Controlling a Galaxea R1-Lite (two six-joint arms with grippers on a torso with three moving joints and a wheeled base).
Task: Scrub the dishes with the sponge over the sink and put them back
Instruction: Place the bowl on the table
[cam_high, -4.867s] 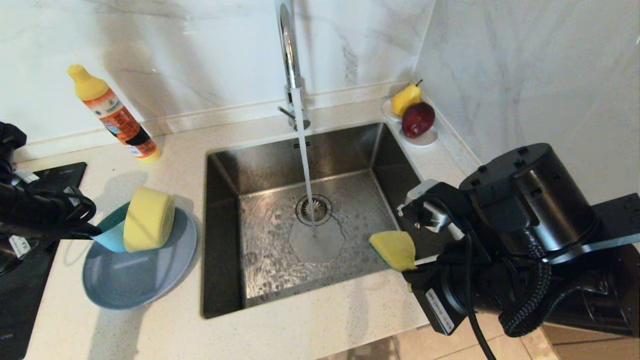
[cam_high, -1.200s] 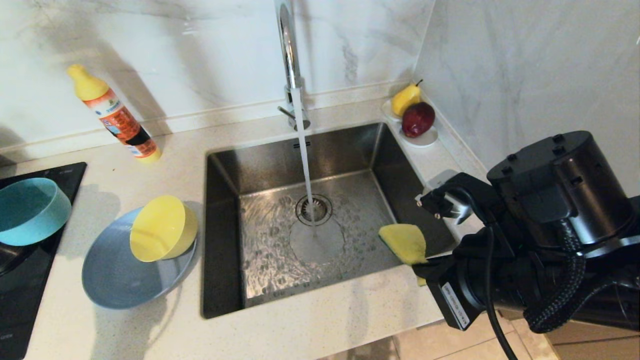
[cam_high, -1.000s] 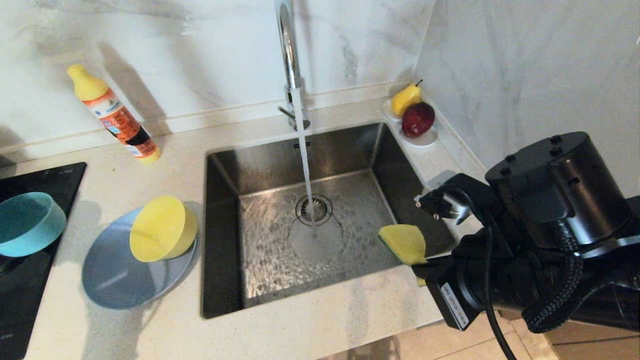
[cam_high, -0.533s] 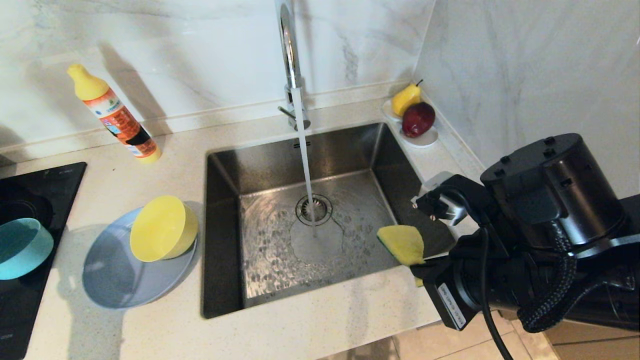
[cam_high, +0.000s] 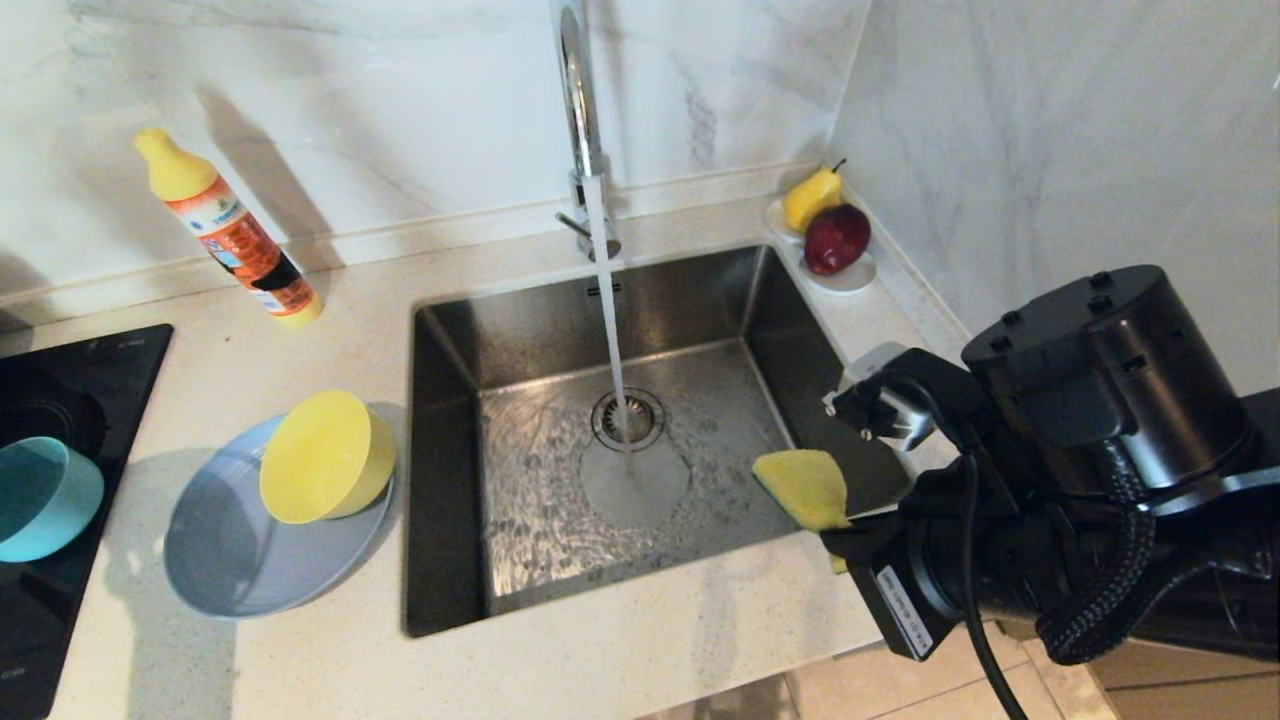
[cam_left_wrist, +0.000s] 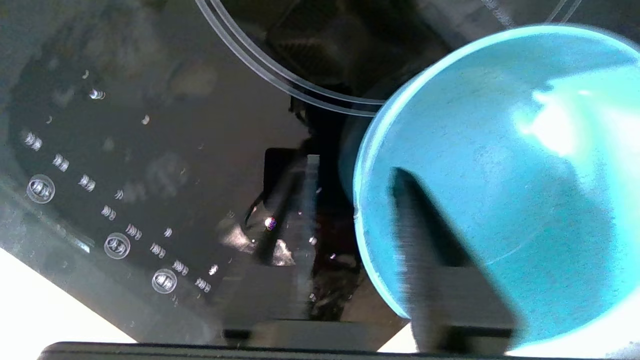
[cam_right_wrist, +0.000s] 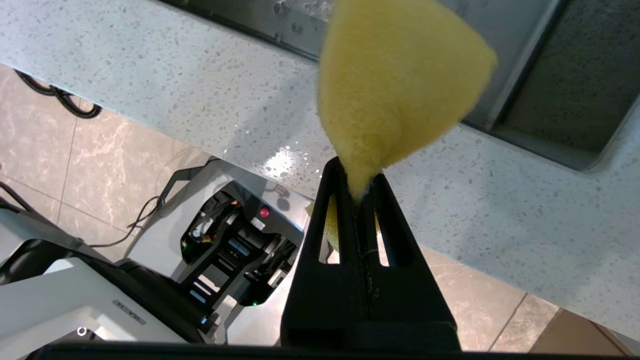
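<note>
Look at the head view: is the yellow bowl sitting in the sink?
No, the yellow bowl lies tipped on the grey plate on the counter, left of the sink.

Left wrist view only: teal-blue bowl fills much of the frame, its open side toward the camera, a bright glare patch on its inner wall. It sits over a glossy black induction cooktop. One dark finger of the left gripper lies inside the bowl against the inner wall; the other finger, blurred, is outside the rim over the black glass, so the rim runs between the two, gap visible. White ring marking and a row of round touch-control icons are printed on the glass. Pale countertop shows at the cooktop's edge.
</note>
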